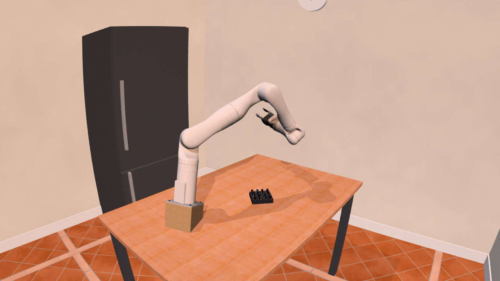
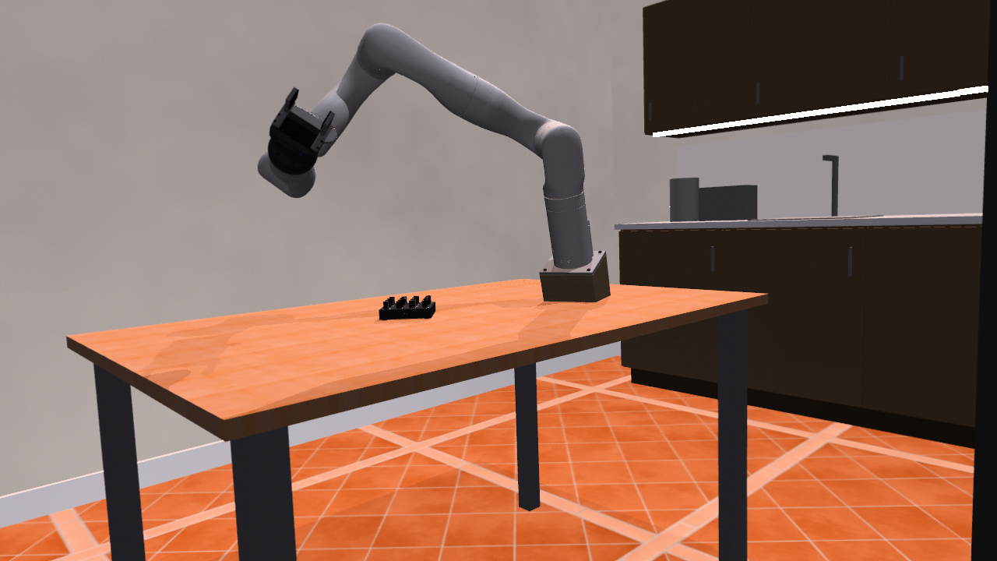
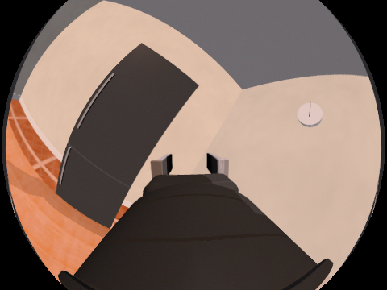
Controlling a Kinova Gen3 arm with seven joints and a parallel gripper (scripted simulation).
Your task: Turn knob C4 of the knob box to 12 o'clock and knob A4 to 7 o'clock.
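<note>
The black knob box (image 1: 262,201) (image 2: 406,313) stands on the table, with upright dark knobs in rows on its top. The knobs are too small in the top and exterior views to read their white lines, marks or names, and the socket side cannot be told. My gripper (image 1: 261,112) (image 2: 311,104) (image 3: 189,160) is open and empty, high above the table and well away from the box. Its fingers point away from the box, toward the room, and the box does not show in the wrist view.
The wooden table (image 1: 216,251) (image 2: 313,348) carries the arm's base block (image 1: 177,217) (image 2: 572,287). A dark fridge (image 1: 150,87) (image 3: 129,117) stands behind the table. Kitchen cabinets (image 2: 787,307) stand beyond the base. A round wall clock (image 1: 312,4) (image 3: 310,114) hangs on the wall.
</note>
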